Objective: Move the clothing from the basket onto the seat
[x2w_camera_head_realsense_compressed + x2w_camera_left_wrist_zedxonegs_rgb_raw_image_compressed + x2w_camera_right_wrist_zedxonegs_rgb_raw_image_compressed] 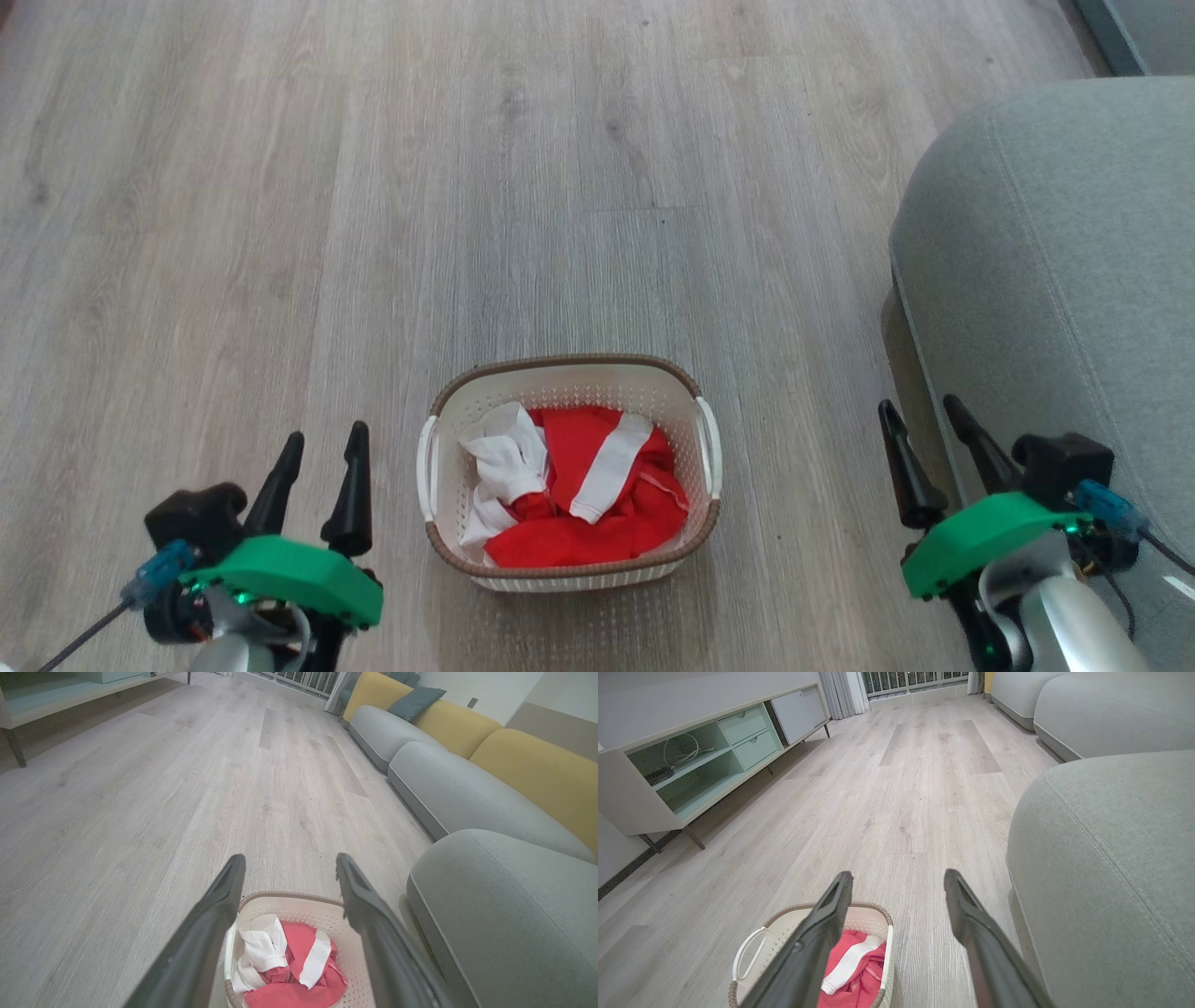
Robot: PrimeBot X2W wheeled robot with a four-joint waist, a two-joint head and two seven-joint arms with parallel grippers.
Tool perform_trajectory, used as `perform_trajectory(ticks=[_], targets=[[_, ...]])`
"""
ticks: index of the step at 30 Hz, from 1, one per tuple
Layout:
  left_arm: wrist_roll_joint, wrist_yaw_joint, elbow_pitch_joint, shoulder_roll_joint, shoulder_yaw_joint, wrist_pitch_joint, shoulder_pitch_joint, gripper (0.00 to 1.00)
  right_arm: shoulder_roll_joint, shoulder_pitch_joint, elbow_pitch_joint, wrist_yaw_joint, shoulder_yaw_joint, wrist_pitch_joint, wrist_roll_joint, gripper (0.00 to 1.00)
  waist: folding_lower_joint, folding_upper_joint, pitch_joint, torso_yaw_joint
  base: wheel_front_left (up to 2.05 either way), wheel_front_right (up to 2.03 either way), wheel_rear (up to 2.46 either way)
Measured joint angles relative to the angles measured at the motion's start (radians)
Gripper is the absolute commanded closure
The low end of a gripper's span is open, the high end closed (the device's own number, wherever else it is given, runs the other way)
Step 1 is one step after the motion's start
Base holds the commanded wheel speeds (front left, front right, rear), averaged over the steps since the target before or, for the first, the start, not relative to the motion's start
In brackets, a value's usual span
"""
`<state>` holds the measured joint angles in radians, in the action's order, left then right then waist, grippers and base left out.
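Left claw (327, 431) hangs above the wooden floor (373, 187) just to the left of the basket (569, 360). Its two dark fingers are spread apart with nothing between them. The right claw (918, 404) hangs on the basket's other side, farther from it and close to the rounded front of the seat (1055, 261). Its fingers are also parted and empty.

The basket stands upright on the floor between the two claws, with one white handle on each side and its brown rim interrupted by the handles. A strip of bare floor separates it from the seat, so the two do not touch.

The clothing (597, 504) lies inside the basket, below the rim. It is a crumpled red heap crossed by a broad white band, with a white piece bunched against the basket's left wall. None of it hangs over the edge.

In the left wrist view, that claw's fingers frame the far rim of the basket. The seat runs along the floor's right edge as a row of grey sections with yellow back cushions (537, 765) behind them.

In the right wrist view, a low cabinet (691, 765) with pale green shelves and drawers lines the floor's left edge, and curtains (843, 690) hang at its far edge.
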<state>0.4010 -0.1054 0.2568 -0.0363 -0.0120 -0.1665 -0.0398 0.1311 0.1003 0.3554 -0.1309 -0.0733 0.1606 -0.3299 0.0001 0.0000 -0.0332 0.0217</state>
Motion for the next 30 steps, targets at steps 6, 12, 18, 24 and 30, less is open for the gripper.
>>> perform_trajectory(ticks=[6, 12, 18, 24, 30], targets=[[-0.071, 0.000, 0.000, 0.000, -0.007, -0.013, -0.002, 0.00, 0.002, 0.016, 0.001, 0.000, -0.005, 0.021, 0.072, 0.00, 0.0000, 0.0000, -0.002, 0.002, 0.00, 0.00, 0.00], [-0.147, -0.001, 0.000, 0.000, -0.014, -0.030, -0.005, 0.00, 0.004, 0.016, 0.006, 0.000, -0.014, 0.038, 0.144, 0.00, 0.0000, 0.0000, -0.004, 0.003, 0.00, 0.00, 0.00], [-0.215, -0.002, 0.000, -0.001, -0.014, -0.050, -0.007, 0.00, 0.004, 0.020, 0.012, 0.000, -0.019, 0.054, 0.212, 0.00, 0.0000, 0.0000, -0.007, 0.005, 0.00, 0.00, 0.00], [-0.275, -0.006, 0.002, -0.001, -0.015, -0.065, -0.007, 0.00, 0.006, 0.033, 0.019, 0.000, -0.021, 0.070, 0.273, 0.00, 0.0000, 0.0000, -0.005, 0.008, 0.00, 0.00, 0.00], [-0.338, -0.007, 0.003, -0.001, -0.015, -0.081, -0.007, 0.00, 0.006, 0.033, 0.024, 0.000, -0.022, 0.089, 0.315, 0.00, 0.0000, 0.0000, -0.004, 0.011, 0.00, 0.00, 0.00]])
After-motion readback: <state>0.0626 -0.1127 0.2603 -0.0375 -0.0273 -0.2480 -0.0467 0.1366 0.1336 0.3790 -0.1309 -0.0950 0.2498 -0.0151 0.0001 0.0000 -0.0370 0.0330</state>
